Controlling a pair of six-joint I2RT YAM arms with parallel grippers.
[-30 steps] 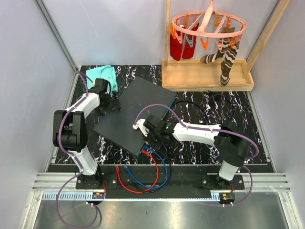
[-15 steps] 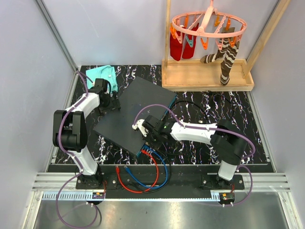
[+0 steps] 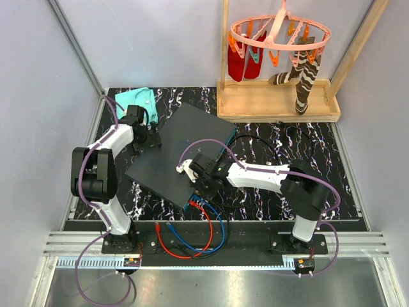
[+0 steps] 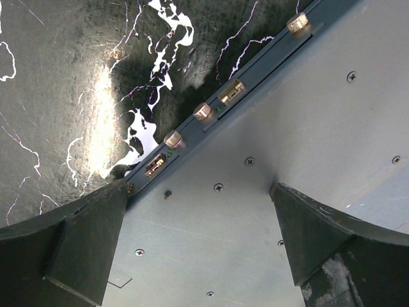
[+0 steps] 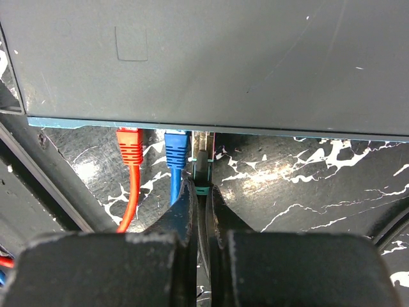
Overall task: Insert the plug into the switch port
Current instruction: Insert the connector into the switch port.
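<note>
- One switch (image 3: 176,150) lies flat on the table (image 3: 307,147), left of middle and turned at an angle. Its teal edge (image 5: 96,123) faces the right arm.
- Three plugs sit side by side at that edge: an orange plug (image 5: 130,144), a blue plug (image 5: 175,148), and just right of it a dark plug (image 5: 202,167) with a teal clip.
- The dark plug's tip is at the edge. How far in it sits cannot be told.
- The right gripper (image 5: 201,192) has both fingers pressed together on the dark plug's rear end.
- The left gripper (image 4: 198,187) is at the switch's far-left side, its two fingers spread wide over the grey top. Whether they touch it cannot be told.
- Three round brass studs (image 4: 203,110) show along the switch edge in the left wrist view.
- Two cables, a red cable (image 3: 160,240) and a blue cable (image 3: 223,231), loop on the near strip between the two bases.
- One black cable (image 3: 246,136) curves beyond the right arm.
- One teal cloth (image 3: 137,100) lies in the far-left corner, near the left gripper.
- One wooden tray (image 3: 275,109) stands far right. Above it is one pink hanger (image 3: 281,29) with two red socks (image 3: 236,62) and two striped socks (image 3: 307,80).
</note>
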